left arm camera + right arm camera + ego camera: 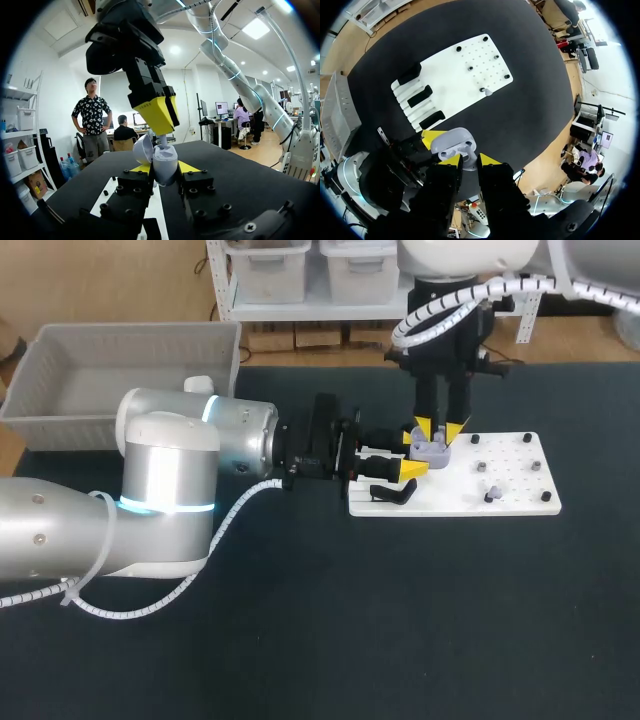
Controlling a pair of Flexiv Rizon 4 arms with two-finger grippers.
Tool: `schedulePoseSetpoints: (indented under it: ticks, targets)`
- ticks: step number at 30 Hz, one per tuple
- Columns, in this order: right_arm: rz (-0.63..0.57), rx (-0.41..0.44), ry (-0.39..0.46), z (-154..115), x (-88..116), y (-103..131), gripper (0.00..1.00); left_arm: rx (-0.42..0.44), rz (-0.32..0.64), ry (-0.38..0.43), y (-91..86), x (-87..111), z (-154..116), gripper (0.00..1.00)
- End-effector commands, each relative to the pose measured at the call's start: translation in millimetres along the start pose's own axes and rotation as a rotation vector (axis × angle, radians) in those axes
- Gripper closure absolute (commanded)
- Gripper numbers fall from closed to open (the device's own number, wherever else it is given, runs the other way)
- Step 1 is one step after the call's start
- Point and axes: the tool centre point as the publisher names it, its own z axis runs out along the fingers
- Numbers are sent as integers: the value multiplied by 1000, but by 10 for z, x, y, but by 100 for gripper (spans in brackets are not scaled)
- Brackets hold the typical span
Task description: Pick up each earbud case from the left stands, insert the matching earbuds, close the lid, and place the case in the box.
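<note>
A lavender earbud case (432, 450), lid open, is held just above the left part of the white board (500, 502). My left gripper (415, 458) is shut on it from the sides; in the left wrist view the case (164, 164) sits between its yellow tips (163, 168). My right gripper (438, 432) hangs straight over the case, shut on a pale earbud (162, 141) whose lower end is at the case's opening. From the right wrist the open case (451, 140) lies just ahead of the right gripper (469, 160). Another earbud (488, 92) rests on the board's peg area.
Three black stands (420, 95) line the board's left side, and small black pegs (537, 464) dot its right side. A grey bin (70, 350) stands at the table's back left. My left arm (200, 440) stretches across the table toward the board.
</note>
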Motion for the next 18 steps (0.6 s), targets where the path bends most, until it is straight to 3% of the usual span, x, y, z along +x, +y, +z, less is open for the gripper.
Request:
schedulePoseSetpoints:
  ticks: [1,18]
  targets:
    - [1,2,3,1,-17,8,100,0,1,-1,7,6,4,100]
    - [11,3,6,40,-82,13,100,0,1,-1,7,6,4,100]
